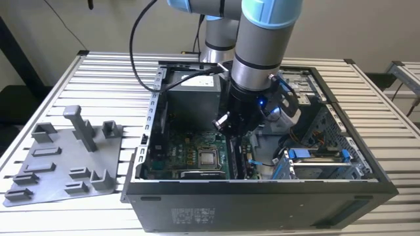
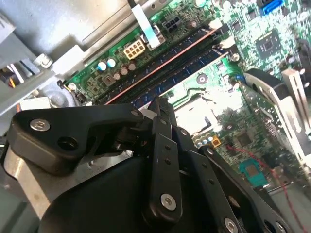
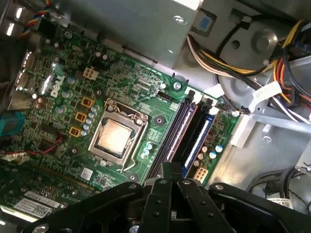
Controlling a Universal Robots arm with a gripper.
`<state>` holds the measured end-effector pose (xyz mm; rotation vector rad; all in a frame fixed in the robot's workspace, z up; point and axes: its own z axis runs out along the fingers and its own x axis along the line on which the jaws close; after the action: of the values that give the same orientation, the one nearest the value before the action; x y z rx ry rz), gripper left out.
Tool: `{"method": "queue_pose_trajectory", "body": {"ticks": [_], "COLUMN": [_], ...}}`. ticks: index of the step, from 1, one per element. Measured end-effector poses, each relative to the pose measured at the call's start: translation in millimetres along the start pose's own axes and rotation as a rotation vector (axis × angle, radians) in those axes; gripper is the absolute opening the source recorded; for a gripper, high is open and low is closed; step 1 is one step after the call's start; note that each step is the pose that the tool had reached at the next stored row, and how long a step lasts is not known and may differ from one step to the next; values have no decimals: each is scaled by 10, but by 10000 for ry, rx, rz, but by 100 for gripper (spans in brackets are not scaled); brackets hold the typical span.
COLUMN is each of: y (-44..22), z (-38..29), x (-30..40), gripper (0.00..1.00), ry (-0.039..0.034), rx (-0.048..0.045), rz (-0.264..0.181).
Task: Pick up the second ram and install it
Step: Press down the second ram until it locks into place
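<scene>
Exterior view: the arm reaches down into an open computer case (image 1: pixel 262 196) standing on a slatted table (image 1: pixel 98 69), with the gripper (image 1: pixel 231 129) low over the motherboard (image 1: pixel 177 157), just beside the square silver processor (image 1: pixel 208 158) on the exterior view's right. A grey fixture plate (image 1: pixel 62 162) with upright pegs lies on the table at the exterior view's left, close beside the case.

Both wrist views look past the black gripper linkage at the green motherboard (image 3: pixel 63 97) and its row of parallel memory slots (image 3: pixel 192 133). In the first wrist view the fingers (image 3: pixel 167 172) stand drawn close together, their tips directly above the slots beside the processor socket (image 3: pixel 116 136). A thin dark stick, apparently the second ram (image 3: pixel 181 132), sits edge-on in one slot, just ahead of the fingertips; whether the tips touch it cannot be told. In the second wrist view the fingers (image 2: pixel 163 114) likewise meet in a narrow point above the long slots (image 2: pixel 170 63).
</scene>
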<state>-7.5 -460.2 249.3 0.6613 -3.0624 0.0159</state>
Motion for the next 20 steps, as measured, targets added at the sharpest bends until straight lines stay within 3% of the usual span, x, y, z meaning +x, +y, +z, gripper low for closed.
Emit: {"method": "queue_pose_trajectory", "body": {"ticks": [20], "y": [7], "z": [16], "x": [15], "gripper": [11], "ry": [-28], "rx": [37], "rz": [-3514]}}
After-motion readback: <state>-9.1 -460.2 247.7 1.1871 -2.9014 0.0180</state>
